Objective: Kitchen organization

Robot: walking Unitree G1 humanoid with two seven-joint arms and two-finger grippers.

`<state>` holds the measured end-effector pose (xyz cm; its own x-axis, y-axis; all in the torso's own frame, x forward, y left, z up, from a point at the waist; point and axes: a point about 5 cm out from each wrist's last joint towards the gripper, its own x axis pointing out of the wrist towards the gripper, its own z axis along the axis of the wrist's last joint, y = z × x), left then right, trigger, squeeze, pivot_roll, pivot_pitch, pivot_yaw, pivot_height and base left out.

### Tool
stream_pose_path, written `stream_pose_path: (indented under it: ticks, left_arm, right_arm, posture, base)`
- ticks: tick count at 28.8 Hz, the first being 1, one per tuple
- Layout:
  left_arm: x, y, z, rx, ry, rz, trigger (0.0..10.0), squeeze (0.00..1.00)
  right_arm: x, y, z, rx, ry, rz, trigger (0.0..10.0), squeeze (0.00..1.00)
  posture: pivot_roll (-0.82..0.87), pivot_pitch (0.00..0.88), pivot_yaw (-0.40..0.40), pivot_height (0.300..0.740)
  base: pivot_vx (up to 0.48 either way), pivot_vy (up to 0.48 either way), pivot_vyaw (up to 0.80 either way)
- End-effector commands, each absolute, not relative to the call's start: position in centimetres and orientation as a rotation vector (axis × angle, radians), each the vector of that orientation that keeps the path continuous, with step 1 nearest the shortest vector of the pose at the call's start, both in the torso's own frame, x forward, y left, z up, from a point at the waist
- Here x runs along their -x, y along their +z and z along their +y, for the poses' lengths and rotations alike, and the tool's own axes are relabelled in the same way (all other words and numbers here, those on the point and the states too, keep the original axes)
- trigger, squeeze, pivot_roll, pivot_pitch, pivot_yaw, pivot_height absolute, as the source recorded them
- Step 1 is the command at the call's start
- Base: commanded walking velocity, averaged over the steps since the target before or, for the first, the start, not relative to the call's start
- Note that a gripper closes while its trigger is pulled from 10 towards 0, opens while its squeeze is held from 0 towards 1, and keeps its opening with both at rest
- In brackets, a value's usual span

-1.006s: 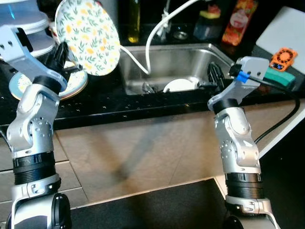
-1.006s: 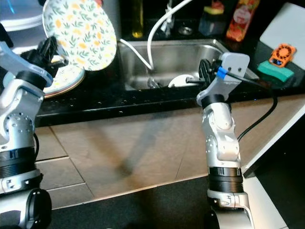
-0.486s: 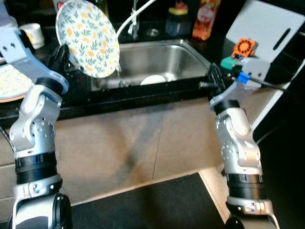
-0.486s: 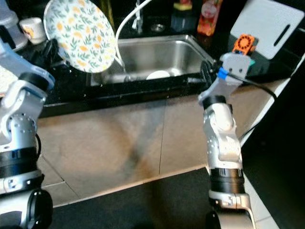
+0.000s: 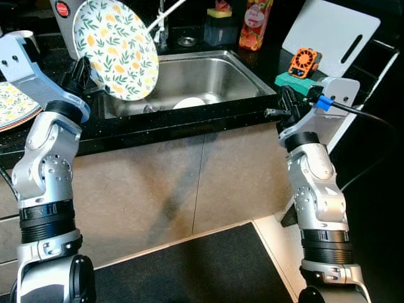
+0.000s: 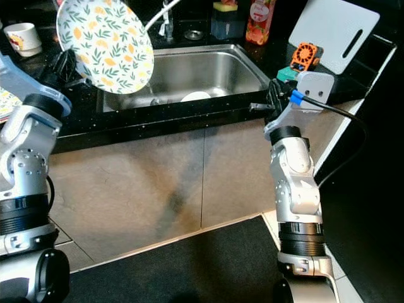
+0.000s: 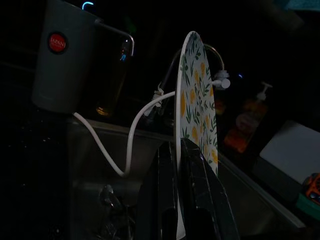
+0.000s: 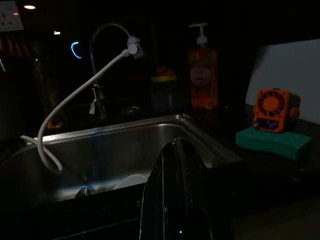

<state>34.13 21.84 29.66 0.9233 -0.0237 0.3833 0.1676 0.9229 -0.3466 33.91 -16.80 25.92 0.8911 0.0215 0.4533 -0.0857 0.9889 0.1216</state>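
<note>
Left gripper (image 5: 84, 71) is clamped on the lower edge of a flowered plate (image 5: 115, 49), its two black fingers (image 7: 197, 200) pressed together with the rim between them. It holds the plate up on edge, tilted, above the left end of the steel sink (image 5: 208, 76) and the black counter (image 5: 158, 123).

The right gripper (image 5: 282, 107) hangs at the counter's front edge by the sink's right corner, its fingers (image 8: 172, 195) closed flat against each other with nothing between them.

Inside the sink lies a white dish (image 5: 189, 103), with some cutlery (image 8: 92, 190) beside it. A white hose (image 8: 75, 95) runs from the tap (image 8: 102, 55) down into the sink.

Behind the sink stand an orange soap bottle (image 5: 255, 25) with a pump top and a dark holder with a yellow sponge (image 5: 219, 14). To the right of the sink a small orange fan (image 5: 302, 62) sits on a green sponge (image 5: 297, 81), and a white cutting board (image 5: 328, 35) leans behind them.

On the counter at far left rests another flowered plate (image 5: 12, 104); a white mug (image 6: 24, 36) stands farther back. A grey container with a red label (image 7: 62, 62) stands behind the sink's left end. Below the counter are beige tiles (image 5: 164, 183) and a dark floor mat (image 5: 196, 268).
</note>
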Motion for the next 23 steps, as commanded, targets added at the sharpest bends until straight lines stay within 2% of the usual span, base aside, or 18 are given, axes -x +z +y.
stream_pose_path:
  ticks: [1, 6, 15, 23]
  left_arm:
    - [-34.10, 29.76, 22.10, 0.384, -0.095, -0.391, 10.0, 0.00]
    - [-34.16, 29.67, 22.09, 0.380, -0.096, -0.384, 10.0, 0.00]
    - [-34.24, 29.72, 22.05, 0.375, -0.099, -0.379, 10.0, 0.00]
    - [-34.32, 29.78, 21.93, 0.351, -0.100, -0.376, 10.0, 0.00]
  right_arm:
    - [-33.88, 25.95, -16.82, -0.150, 0.057, -0.471, 10.0, 0.00]
    - [-33.86, 25.94, -16.82, -0.151, 0.056, -0.471, 10.0, 0.00]
    - [-33.84, 25.93, -16.80, -0.154, 0.054, -0.471, 10.0, 0.00]
    - [-33.83, 25.90, -16.76, -0.155, 0.052, -0.471, 10.0, 0.00]
  posture:
    - [0.13, 0.045, -0.031, 0.740]
    - [0.13, 0.047, -0.028, 0.740]
    - [0.13, 0.050, -0.026, 0.740]
    - [0.13, 0.050, -0.022, 0.740]
  base:
    - [0.000, 0.000, 0.00]
    - [0.000, 0.000, 0.00]
    - [0.000, 0.362, 0.00]
    - [0.000, 0.000, 0.00]
